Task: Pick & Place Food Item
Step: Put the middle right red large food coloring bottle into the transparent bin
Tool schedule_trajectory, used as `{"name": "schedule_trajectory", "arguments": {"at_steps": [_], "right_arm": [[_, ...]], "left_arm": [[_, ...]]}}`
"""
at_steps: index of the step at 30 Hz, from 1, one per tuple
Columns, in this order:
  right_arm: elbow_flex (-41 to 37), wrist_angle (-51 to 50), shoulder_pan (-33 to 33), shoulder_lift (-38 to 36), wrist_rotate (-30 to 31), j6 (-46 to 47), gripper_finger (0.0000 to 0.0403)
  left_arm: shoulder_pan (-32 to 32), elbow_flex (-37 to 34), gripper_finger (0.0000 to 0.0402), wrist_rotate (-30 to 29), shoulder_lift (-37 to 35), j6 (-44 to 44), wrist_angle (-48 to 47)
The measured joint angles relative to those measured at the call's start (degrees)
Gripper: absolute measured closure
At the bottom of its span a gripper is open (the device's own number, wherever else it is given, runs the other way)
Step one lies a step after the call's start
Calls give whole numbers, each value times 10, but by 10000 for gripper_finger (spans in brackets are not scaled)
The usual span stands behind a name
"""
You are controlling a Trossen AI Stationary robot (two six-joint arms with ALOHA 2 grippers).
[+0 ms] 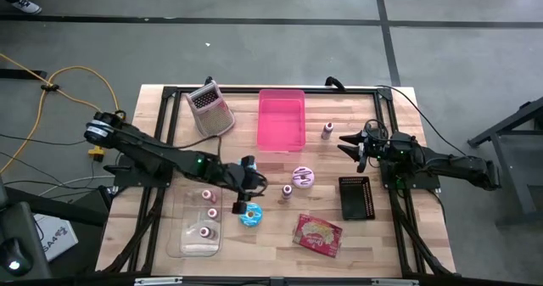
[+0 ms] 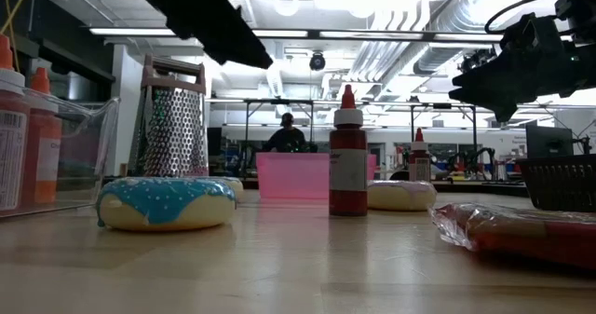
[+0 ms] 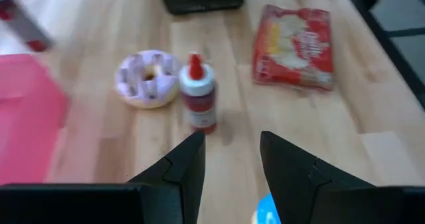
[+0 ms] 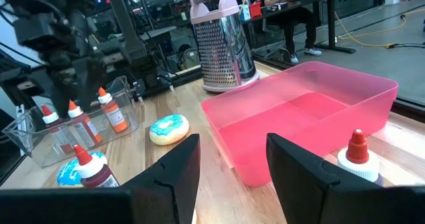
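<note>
Blue-iced doughnut (image 1: 250, 215) flat on the wood, lower centre of the high view, just under the left gripper (image 1: 244, 203) and not gripped. Left fingers (image 3: 182, 167) apart with nothing between; only a sliver of blue icing visible beside one fingertip in the left wrist view. Left arm stretched in from the left edge of the frame across the table.

Right gripper (image 1: 349, 142) raised at right of centre in the high view, fingers (image 4: 302, 167) apart, empty, facing the pink bin (image 1: 282, 119).

Around the doughnut:
- red sauce bottle (image 1: 287, 193) upright, near, to its upper right;
- pink-iced doughnut (image 1: 303, 177) just beyond the bottle;
- red snack packet (image 1: 318, 233) lying flat at lower right;
- black mesh basket (image 1: 356, 197) farther right;
- clear tray (image 1: 182, 235) holding small bottles, at lower left;
- metal grater (image 1: 209, 109) upright at upper left of the table, beside the pink bin.

Surface: pale wooden table (image 1: 424, 235), planked, with a black frame along the edges.

Room: grey floor crossed by dark lines, yellow cable (image 1: 76, 72) coiled at upper left of the high view. Low view: strip lights and ducts overhead, workbenches behind, one person (image 2: 287, 135) seated beyond the pink bin.
</note>
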Motion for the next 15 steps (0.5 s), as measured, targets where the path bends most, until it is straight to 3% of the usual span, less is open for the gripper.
{"name": "schedule_trajectory", "arguments": {"at_steps": [7, 15], "right_arm": [[0, 0, 0, 0, 0, 0, 243], [0, 0, 0, 0, 0, 0, 243]], "left_arm": [[25, 0, 243, 55, 44, 12, 67], [45, 0, 197, 53, 72, 15, 108]]}}
